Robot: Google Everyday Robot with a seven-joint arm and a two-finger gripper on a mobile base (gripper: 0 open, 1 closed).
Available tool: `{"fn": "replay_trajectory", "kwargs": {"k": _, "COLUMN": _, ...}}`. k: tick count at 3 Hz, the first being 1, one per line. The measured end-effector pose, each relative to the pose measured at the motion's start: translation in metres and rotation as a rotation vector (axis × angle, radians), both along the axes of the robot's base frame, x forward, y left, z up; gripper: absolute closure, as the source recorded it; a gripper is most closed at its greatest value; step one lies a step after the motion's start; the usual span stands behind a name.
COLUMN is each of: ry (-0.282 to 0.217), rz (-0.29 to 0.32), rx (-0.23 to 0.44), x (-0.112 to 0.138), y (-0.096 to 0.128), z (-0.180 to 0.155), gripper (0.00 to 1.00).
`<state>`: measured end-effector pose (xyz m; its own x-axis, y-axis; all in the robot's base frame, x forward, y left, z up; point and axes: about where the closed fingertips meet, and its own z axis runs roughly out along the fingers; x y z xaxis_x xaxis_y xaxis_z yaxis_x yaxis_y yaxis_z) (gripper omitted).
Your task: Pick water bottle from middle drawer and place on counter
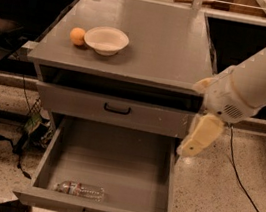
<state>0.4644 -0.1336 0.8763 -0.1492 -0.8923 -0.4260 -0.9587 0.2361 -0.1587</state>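
Note:
The water bottle point(78, 189) lies on its side on the floor of the open middle drawer point(119, 159), near the front left corner. The drawer is pulled far out, with its black handle at the front. The counter point(160, 36) is the gray top of the cabinet above it. My gripper point(196, 139) hangs from the white arm that comes in from the upper right. It is over the drawer's right wall, in front of the cabinet's right front corner, well above and to the right of the bottle. It holds nothing that I can see.
A white bowl point(106, 39) and an orange point(77, 36) sit on the counter's left side. The upper drawer front point(117, 109) is shut. A black cable point(242, 182) runs over the speckled floor at right. Cables and a black stand are at left.

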Motion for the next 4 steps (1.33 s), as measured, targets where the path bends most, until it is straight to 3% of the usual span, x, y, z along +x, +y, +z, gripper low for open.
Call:
{"fn": "replay_trajectory", "kwargs": {"k": 1, "ry": 0.052, "rz": 0.049, "rx": 0.077, "x": 0.013, "y": 0.051, "z": -0.06, "gripper": 0.0}}
{"fn": "replay_trajectory", "kwargs": {"k": 3, "ry": 0.155, "rz": 0.096, "rx": 0.178, "x": 0.016, "y": 0.129, "z": -0.159, "gripper": 0.0}}
{"fn": "replay_trajectory", "kwargs": {"k": 4, "ry": 0.147, "rz": 0.071, "rx": 0.209, "x": 0.023, "y": 0.16, "z": -0.195, "gripper": 0.0}}
